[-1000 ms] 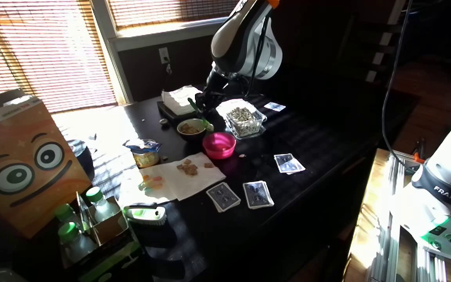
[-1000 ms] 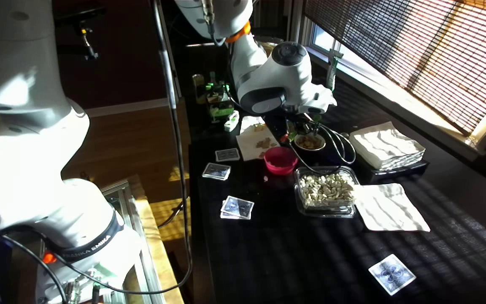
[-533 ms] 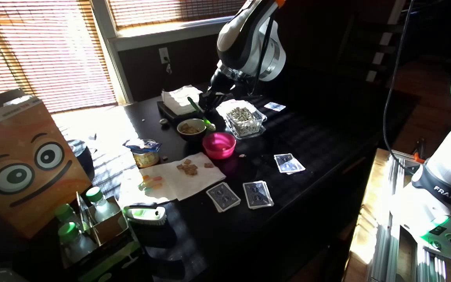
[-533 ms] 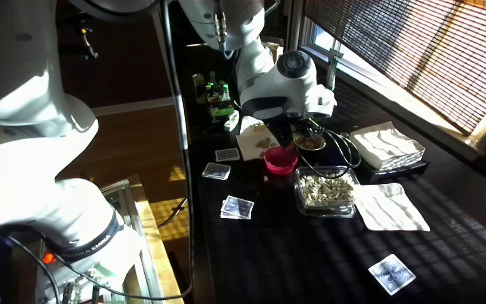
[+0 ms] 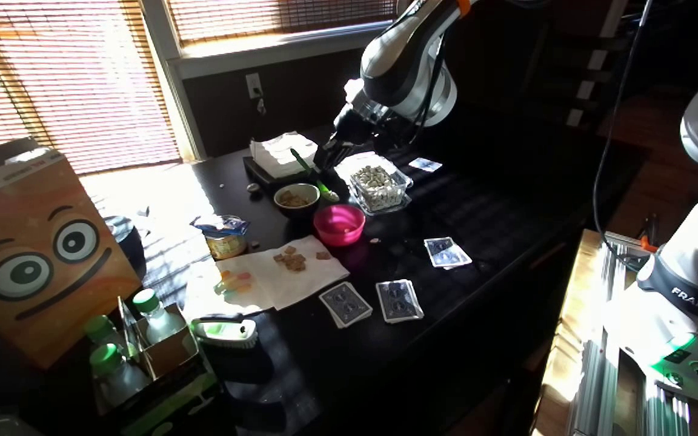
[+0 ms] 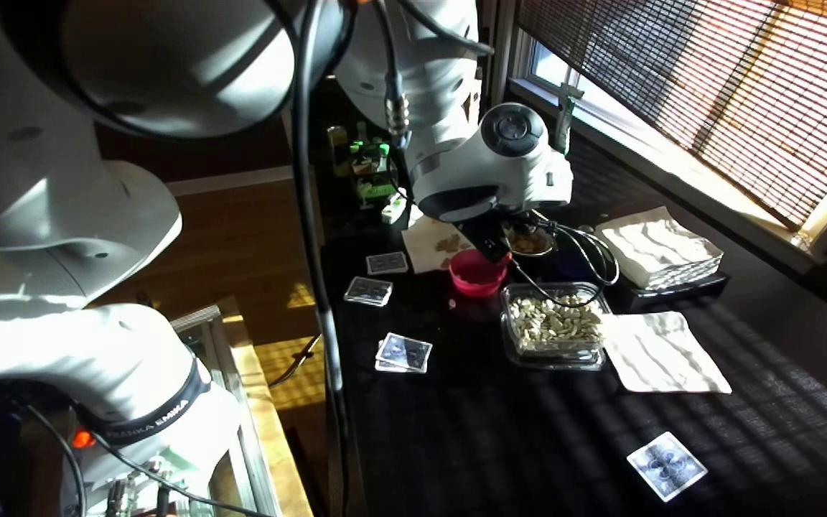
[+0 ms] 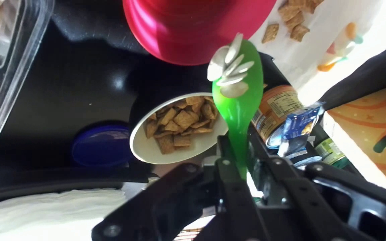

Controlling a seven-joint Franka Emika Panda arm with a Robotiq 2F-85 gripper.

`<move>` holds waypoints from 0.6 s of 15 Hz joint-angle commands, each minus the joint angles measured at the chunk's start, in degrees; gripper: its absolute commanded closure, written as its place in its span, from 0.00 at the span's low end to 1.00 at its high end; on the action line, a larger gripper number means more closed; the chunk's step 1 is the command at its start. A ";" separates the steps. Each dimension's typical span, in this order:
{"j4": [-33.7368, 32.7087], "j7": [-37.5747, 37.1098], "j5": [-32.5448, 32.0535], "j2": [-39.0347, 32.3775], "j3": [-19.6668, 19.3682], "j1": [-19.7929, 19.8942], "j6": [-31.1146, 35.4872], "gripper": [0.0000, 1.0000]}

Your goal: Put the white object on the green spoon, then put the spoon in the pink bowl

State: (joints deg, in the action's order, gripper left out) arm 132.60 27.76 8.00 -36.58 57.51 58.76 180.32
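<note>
My gripper is shut on the handle of the green spoon in the wrist view. Several flat white pieces lie on the spoon's head. In an exterior view, the spoon hangs tilted beside the dark bowl, handle end up, with the gripper around its handle. The pink bowl stands just in front of the spoon head. The bowl also shows in an exterior view, where the arm hides the spoon, and in the wrist view, beyond the spoon's tip.
A dark bowl with brown cereal squares stands next to the pink bowl. A clear container of white pieces is on its other side. A napkin stack, playing cards, a can and a paper sheet surround them.
The arm has moved right in an exterior view and toward the camera side in an exterior view. The spoon, still held, has its head shifted slightly right, away from the dark bowl. The bowls have not moved.
</note>
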 commanded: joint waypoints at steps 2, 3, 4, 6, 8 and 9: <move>2.01 -1.67 -9.20 -5.79 4.63 7.13 0.27 0.96; 2.02 -1.81 -10.53 -6.93 5.12 8.08 -0.11 0.96; 2.24 -1.86 -11.85 -8.03 5.74 9.06 -0.29 0.96; 2.63 -2.11 -13.93 -9.71 6.49 10.49 -0.57 0.96; 2.84 -2.04 -15.68 -11.49 7.27 11.82 -0.80 0.96; 2.82 -1.80 -16.50 -12.70 7.86 12.66 -1.02 0.96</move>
State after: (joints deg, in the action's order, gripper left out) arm 134.94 26.94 -4.64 -45.45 63.09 68.24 179.98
